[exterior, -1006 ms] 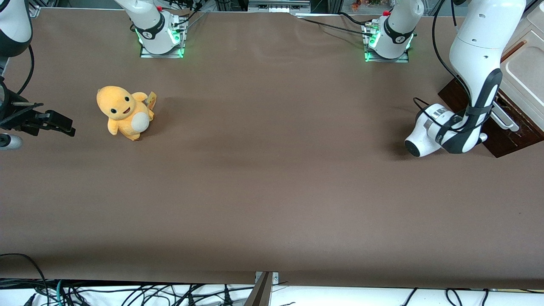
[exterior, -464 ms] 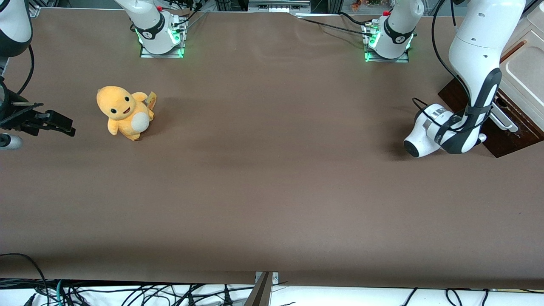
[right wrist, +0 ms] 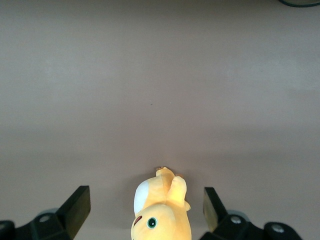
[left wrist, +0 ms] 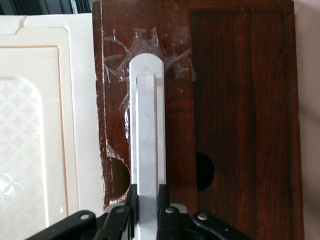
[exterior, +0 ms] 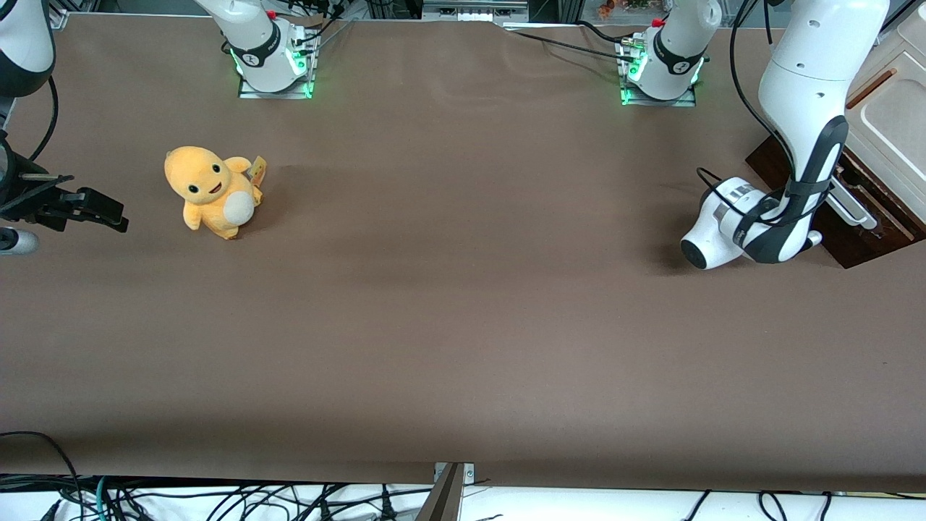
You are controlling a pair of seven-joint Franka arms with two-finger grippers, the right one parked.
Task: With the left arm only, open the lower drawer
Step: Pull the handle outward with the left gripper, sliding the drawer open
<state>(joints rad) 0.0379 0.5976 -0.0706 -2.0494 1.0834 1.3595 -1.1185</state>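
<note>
The lower drawer is dark-brown wood with a silver-white bar handle taped at one end. My left gripper is shut on that handle, one black finger pressed against each side of the bar. In the front view the left arm reaches down at the working arm's end of the table. Its white wrist stands low in front of the drawer and hides the gripper. Part of the handle shows beside the arm.
A cream panel with an orange-brown slot sits above the drawer. A yellow plush toy stands toward the parked arm's end. Two arm bases lit green stand at the table's back edge.
The left arm's wrist has shifted a little toward the parked arm's end, and the handle has come with it. The plush toy has not moved.
</note>
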